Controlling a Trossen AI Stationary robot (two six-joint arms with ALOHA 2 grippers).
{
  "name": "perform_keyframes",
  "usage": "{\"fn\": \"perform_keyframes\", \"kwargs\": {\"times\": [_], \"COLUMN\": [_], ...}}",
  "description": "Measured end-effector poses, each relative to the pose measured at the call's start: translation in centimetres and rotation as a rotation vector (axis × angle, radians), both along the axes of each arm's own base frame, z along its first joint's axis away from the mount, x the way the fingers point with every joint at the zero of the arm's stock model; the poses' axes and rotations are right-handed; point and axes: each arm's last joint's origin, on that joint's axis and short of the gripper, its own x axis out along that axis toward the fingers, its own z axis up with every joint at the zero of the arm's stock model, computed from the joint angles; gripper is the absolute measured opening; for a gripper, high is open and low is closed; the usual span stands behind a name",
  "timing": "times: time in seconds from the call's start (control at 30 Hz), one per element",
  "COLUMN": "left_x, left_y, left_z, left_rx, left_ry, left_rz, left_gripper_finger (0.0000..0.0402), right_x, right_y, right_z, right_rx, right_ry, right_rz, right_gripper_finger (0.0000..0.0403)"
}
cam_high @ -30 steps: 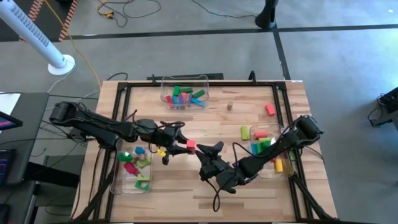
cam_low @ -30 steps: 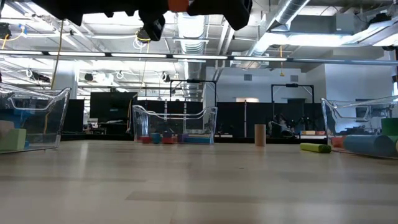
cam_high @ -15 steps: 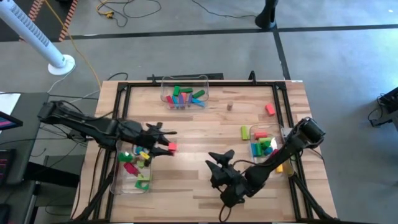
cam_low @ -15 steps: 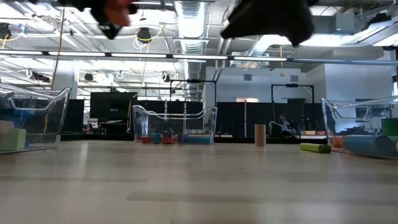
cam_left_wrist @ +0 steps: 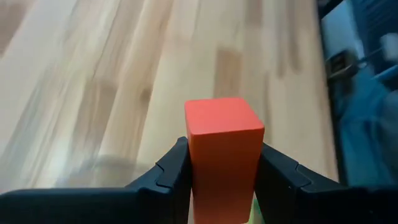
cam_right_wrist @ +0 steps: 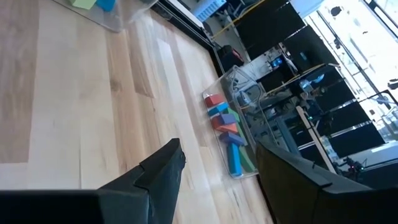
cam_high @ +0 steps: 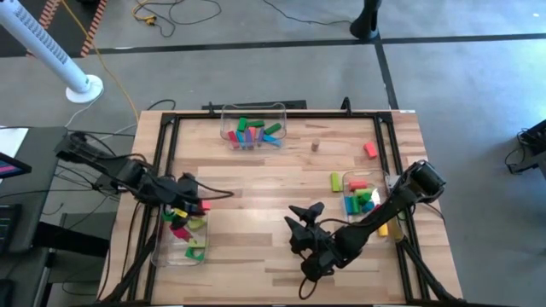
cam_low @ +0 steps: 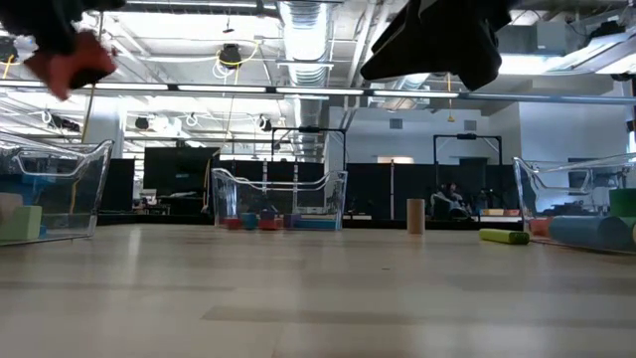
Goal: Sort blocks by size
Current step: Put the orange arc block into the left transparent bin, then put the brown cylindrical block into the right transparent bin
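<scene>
A red block (cam_left_wrist: 222,155) sits pinched between the two dark fingers of the left pincer (cam_high: 198,205), held in the air above the left bin (cam_high: 162,247) at the tabletop's (cam_high: 256,179) left edge; in the low view the same block shows as a red blur (cam_low: 75,62) high at the left. Below it, that bin holds a mix of blocks, among them green, red, yellow and blue pieces, too crowded to count.

Three clear bins stand on the tabletop. The far one (cam_high: 226,115) carries a pile of red, green, blue and pink blocks. The right one (cam_high: 348,205) holds green, red, blue and yellow pieces.

Three blocks lie loose on the wood: a small tan cylinder (cam_high: 315,146) standing near the far bin, a red block (cam_high: 370,150) by the right rail, and a yellow-green bar (cam_high: 336,182) just beside the right bin.

The right pincer (cam_high: 304,216) hangs over bare wood near the front middle, fingers spread and holding nothing; its wrist view looks past them to the far bin (cam_right_wrist: 233,134).
</scene>
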Motion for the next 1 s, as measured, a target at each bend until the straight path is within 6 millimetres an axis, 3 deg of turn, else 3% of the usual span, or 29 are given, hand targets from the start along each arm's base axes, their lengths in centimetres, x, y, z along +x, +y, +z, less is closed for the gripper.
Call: {"fn": "perform_keyframes", "kwargs": {"times": [0.4, 0.73, 1.0], "left_x": [-1.4, -0.9, -0.6], "left_y": [-0.9, -1.3, -1.5], "left_z": [-2.2, -2.6, -2.1], "left_rx": [-0.021, -0.016, -0.016], "left_ry": [0.305, 0.347, 0.299], "left_rz": [0.069, 0.072, 0.045], "left_gripper_finger": [0.013, 0.0187, 0.0203], "right_x": [-0.1, -0.1, -0.1], "right_y": [0.0, 0.0, -0.1], "right_z": [-0.1, -0.1, -0.1], "right_rx": [-0.009, -0.012, -0.014], "right_ry": [0.012, 0.017, 0.02], "right_rz": [0.002, 0.002, 0.0], "right_gripper_finger": [0.0234, 0.0234, 0.0234]}}
